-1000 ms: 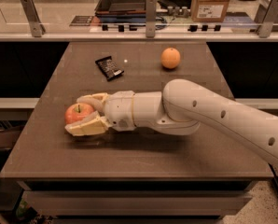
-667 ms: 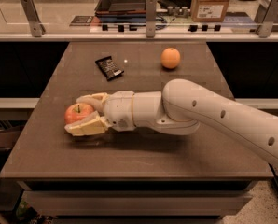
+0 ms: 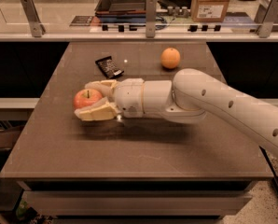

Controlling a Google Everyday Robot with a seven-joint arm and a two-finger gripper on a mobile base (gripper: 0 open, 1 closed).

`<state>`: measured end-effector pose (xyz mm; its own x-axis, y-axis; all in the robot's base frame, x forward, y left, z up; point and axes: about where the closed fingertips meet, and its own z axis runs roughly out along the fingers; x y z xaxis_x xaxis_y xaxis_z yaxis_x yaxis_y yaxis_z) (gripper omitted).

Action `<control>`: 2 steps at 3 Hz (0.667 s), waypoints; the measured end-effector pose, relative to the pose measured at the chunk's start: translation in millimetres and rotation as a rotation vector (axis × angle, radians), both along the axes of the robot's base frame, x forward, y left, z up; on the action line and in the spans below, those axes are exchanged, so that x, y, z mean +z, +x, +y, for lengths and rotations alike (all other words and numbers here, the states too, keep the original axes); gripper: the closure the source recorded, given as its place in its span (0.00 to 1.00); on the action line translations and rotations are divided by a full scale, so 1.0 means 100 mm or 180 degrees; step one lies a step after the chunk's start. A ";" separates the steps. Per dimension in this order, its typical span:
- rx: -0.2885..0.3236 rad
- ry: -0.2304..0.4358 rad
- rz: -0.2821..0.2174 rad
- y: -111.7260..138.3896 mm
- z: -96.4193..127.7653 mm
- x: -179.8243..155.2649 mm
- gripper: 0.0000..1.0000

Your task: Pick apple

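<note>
Apple [image 3: 87, 97], round and red with a yellowish blush and a short stem on top, is found over the left half of the table [image 3: 143, 157], roughly midway between the table's far and near edges. It is flanked by the gripper [image 3: 84, 100], which is held nearly level just above the table top and pointed toward the table's left edge. The pale fingers [image 3: 98, 112] are closed on the apple: one is pressed against the side facing the table's near edge and the other is curved round the side facing the far edge, so that the fruit is pinched between the jaws. Whether the apple is resting on the table or raised slightly off it cannot be told. A soft shadow is cast on the table top under the gripper. The white arm [image 3: 223, 107] is stretched from the gripper across the table's middle and out past its near right corner. An orange [image 3: 170, 58] is set near the table's far edge, slightly right of centre, well apart from the apple. A small black packet [image 3: 109, 66] is laid flat toward the table's far edge, left of centre and clear of both fruits. Beyond the table's far edge a cardboard box [image 3: 211, 3] is seen.
</note>
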<state>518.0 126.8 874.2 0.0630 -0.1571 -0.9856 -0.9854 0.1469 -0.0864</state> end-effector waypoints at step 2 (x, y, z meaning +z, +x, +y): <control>-0.0085 -0.0054 -0.0231 0.13 -0.28 0.43 1.00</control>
<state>531.5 98.4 917.2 0.1298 -0.1765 -0.9757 -0.9721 0.1710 -0.1603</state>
